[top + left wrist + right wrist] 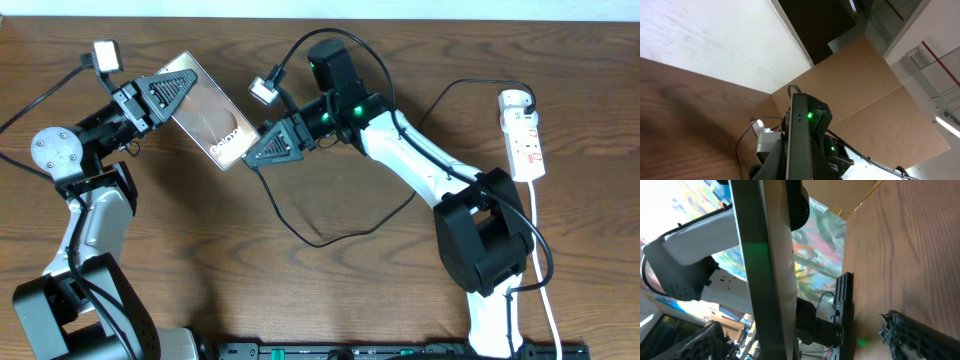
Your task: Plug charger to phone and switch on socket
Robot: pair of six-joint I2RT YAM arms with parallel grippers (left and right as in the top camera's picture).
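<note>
The phone point(212, 122), its glossy brownish screen showing "Galaxy", is held off the table at upper left. My left gripper point(160, 92) is shut on its far-left end; the left wrist view shows the phone edge-on point(799, 130) between the jaws point(800, 170). My right gripper point(262, 148) is at the phone's lower-right end. In the right wrist view its fingers point(802, 335) stand wide apart either side of the phone's edge point(767, 270). The charger's black cable point(320, 243) loops from there across the table to a white adapter point(514, 100) on the socket point(526, 145). The connector tip is hidden.
The socket's white cord point(545, 260) runs down the right side toward the front edge. The right arm's base point(485, 245) stands just left of it. A black rail point(400, 351) lies along the table's front edge. The left arm's base point(70, 310) is at lower left.
</note>
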